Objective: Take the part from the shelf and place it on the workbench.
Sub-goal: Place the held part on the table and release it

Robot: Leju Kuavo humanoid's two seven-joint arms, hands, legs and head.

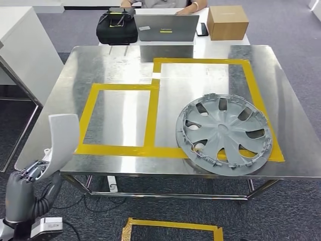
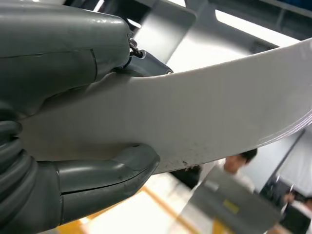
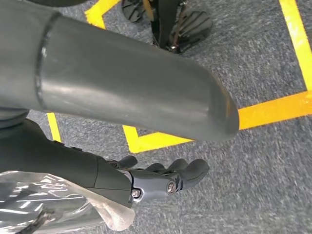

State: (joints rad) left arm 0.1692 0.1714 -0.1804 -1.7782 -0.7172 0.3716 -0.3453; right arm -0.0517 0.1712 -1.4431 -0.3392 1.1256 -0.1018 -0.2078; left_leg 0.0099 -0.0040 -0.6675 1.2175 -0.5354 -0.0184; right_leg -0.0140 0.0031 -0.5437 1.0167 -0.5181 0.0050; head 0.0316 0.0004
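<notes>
The left hand (image 1: 20, 183) is grasping the part (image 1: 62, 138), a pale grey curved panel that is standing up out of the hand and tilting slightly away from it, just short of the near left corner of the bench (image 1: 113, 60). In the left wrist view the thumb (image 2: 110, 173) is pressing one face of the part (image 2: 206, 112) while the darker fingers (image 2: 147, 63) are wrapping over its opposite edge, so the panel is clamped between them. The part is hanging in the air beside the bench edge, not touching the steel top.

Beyond the left hand, on the bench, yellow tape (image 1: 151, 115) is marking two rectangles side by side. A grey wheel cover (image 1: 223, 133) is lying flat well to the right of the held part, mostly inside the larger rectangle, with its near rim overlapping the tape line.

Farther off, past the bench, a black bag (image 1: 116, 26), a laptop (image 1: 166, 26) and a cardboard box (image 1: 227, 22) are sitting on a white desk, where a person (image 1: 189, 6) is seated.

The right hand (image 3: 162, 178) is hanging over grey carpet crossed by yellow floor tape (image 3: 272, 109); its fingers are lying loosely extended, slightly apart and holding nothing.
</notes>
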